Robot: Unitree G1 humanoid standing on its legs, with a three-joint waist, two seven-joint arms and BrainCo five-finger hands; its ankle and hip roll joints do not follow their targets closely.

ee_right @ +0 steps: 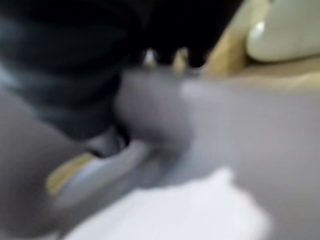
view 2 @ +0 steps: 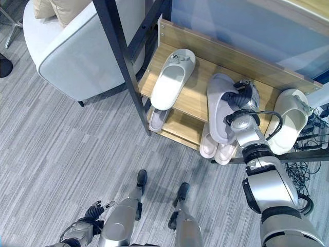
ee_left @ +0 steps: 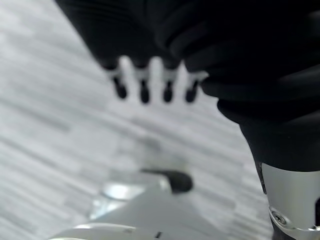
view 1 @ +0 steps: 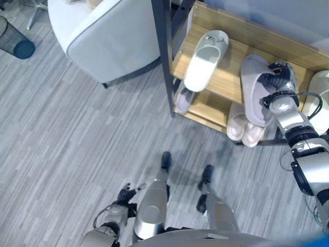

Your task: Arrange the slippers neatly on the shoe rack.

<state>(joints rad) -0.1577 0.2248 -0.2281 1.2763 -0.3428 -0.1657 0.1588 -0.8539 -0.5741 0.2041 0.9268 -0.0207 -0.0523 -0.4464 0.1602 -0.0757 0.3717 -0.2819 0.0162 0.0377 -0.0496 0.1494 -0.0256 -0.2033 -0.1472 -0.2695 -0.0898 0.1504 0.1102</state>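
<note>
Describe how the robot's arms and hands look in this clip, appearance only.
Both arms are silver-grey metal segments with black joint rings. The right hand has a dark ribbed cover over its back and wrist, with a black cable looping beside the forearm. The left hand shows silver fingers with dark tips below the same ribbed cover.

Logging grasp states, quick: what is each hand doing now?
Left hand: open, holding nothing.
Right hand: closing on the grey slipper.

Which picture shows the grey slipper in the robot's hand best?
The right eye view: the whole grey slipper lies on the shoe rack with the right hand on it. The left eye view shows it similarly; the right wrist view gives a close grey blur.
</note>
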